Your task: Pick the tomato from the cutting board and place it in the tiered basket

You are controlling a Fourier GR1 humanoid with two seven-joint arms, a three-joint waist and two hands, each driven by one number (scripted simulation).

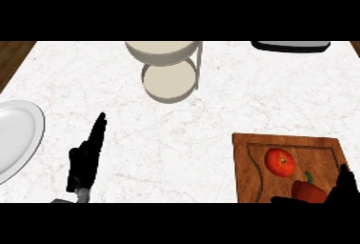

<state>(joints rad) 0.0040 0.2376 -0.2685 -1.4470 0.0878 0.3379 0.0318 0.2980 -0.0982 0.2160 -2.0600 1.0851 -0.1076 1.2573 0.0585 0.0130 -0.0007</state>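
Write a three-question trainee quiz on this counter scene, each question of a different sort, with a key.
1. True or false: the tomato lies in the tiered basket.
2. Multiple choice: which thing shares the cutting board with the tomato? A. a white plate B. a red pepper C. a cup
3. Fill in: the left hand shows with straight fingers above the ______ counter, holding nothing.

Key
1. False: it lies on the cutting board.
2. B: the red pepper sits just below the tomato, near the right hand; the white plate lies at the left edge.
3. marble
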